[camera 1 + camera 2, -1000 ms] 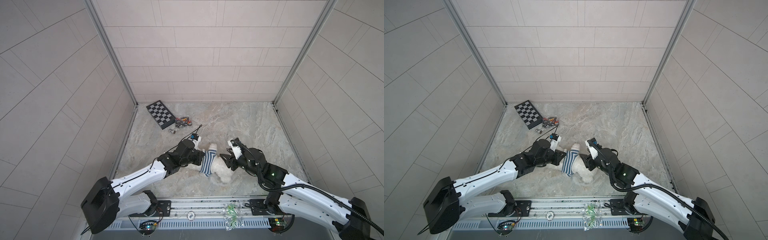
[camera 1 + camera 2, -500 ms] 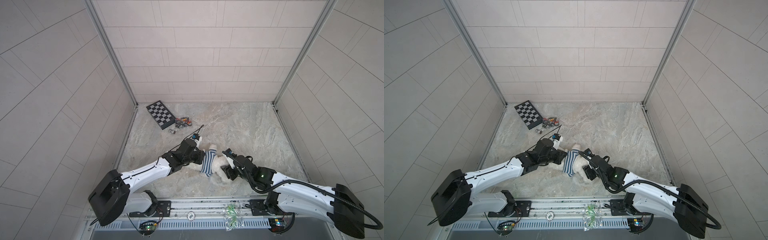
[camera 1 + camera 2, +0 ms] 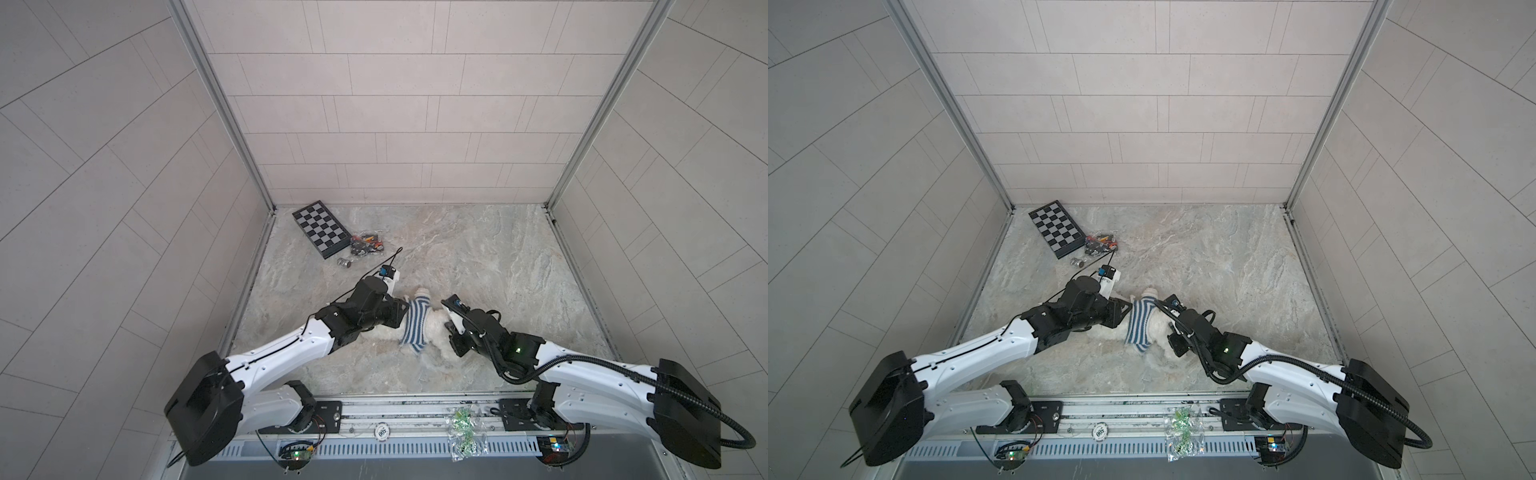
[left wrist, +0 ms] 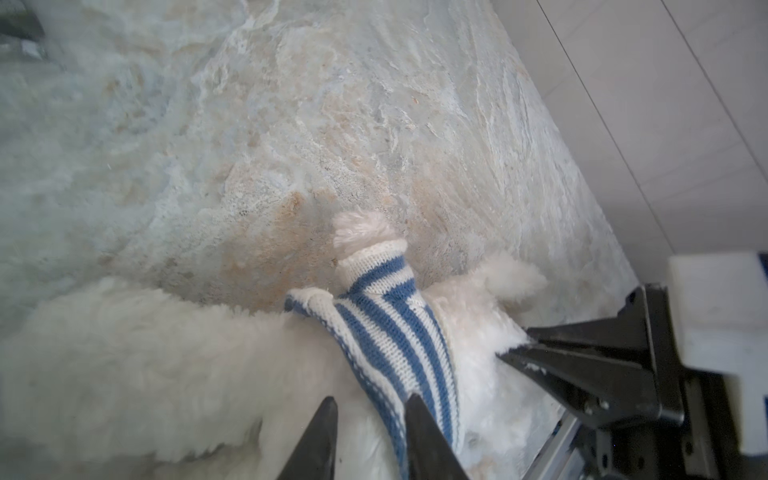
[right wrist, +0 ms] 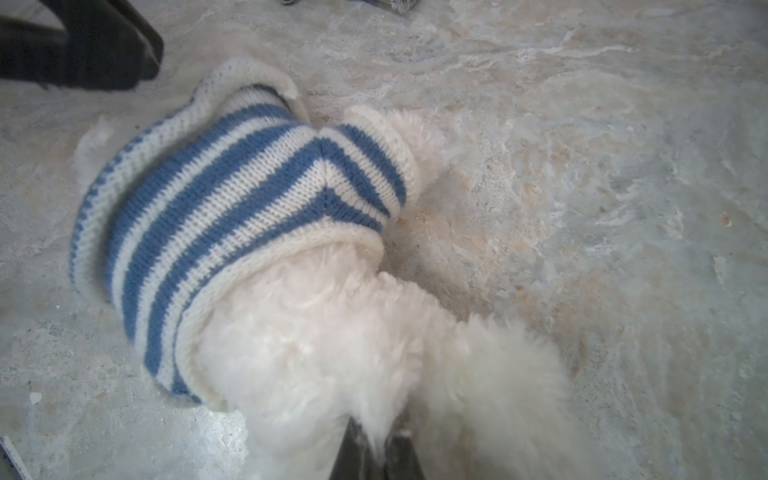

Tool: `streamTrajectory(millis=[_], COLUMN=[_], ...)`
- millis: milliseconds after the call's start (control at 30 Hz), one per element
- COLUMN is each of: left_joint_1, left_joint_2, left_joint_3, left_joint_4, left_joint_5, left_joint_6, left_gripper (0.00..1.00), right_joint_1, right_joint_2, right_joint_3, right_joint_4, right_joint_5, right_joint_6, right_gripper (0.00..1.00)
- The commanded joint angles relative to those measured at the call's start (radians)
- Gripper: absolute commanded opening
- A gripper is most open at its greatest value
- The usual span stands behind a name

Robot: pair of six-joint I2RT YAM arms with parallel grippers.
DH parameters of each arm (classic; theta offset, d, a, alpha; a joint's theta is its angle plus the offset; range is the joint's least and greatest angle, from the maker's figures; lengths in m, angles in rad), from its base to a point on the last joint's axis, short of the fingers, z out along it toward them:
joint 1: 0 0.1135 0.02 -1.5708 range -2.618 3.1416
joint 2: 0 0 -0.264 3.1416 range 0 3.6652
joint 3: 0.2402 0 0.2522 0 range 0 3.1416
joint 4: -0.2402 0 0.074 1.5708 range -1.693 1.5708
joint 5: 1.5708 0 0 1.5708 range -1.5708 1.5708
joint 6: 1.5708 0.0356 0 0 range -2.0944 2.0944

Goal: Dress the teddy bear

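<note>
The right gripper (image 5: 376, 430) is pinched shut on fur at the bare end of the teddy bear (image 5: 332, 332). The left gripper (image 4: 370, 401) stands narrowly apart at the hem of the striped shirt (image 4: 386, 332). The bear lies on the marble table (image 3: 478, 257) between both arms, with the shirt around its torso.

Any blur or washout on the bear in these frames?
Left wrist: near fur of the bear soft, shirt sharp. Right wrist: fur at the right gripper smeared, shirt crisp. Both top views: bear washes into the pale table.
</note>
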Motion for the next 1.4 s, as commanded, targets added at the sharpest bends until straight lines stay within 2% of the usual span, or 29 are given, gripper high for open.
streamTrajectory(millis=[0,200,367,467,700,967,1233,1367], left_joint_1=[0.002,-0.062,-0.120,-0.123,-0.122,-0.107,-0.015,-0.002], left_joint_2=[-0.060,-0.119,-0.075,-0.047,-0.046,-0.082,-0.153,-0.157], left_joint_3=[0.010,-0.003,-0.002,-0.003,-0.020,-0.041,-0.099,-0.105], left_joint_4=[-0.074,-0.148,-0.135,-0.127,-0.125,-0.140,-0.149,-0.147], left_joint_5=[-0.009,-0.030,-0.059,-0.076,-0.112,-0.129,-0.109,-0.104], left_joint_6=[0.001,-0.014,-0.035,-0.050,-0.065,-0.059,-0.042,-0.025], left_gripper=[0.41,0.40,0.36,0.31,0.23,0.00,0.00,0.00], right_joint_1=[0.007,0.032,0.052,0.065,0.086,0.097,0.099,0.102], right_joint_2=[-0.034,-0.107,-0.119,-0.112,-0.116,-0.165,-0.237,-0.249], right_joint_3=[-0.019,-0.019,-0.007,0.005,0.011,0.009,-0.006,-0.007], right_joint_4=[0.005,0.000,0.001,-0.004,-0.005,-0.037,-0.078,-0.078], right_joint_5=[-0.013,0.017,0.041,0.052,0.066,0.096,0.124,0.122], right_joint_6=[-0.008,-0.027,-0.036,-0.039,-0.045,-0.057,-0.070,-0.073], right_gripper=[0.00,0.00,0.00,0.00,0.00,0.00,0.00,0.00])
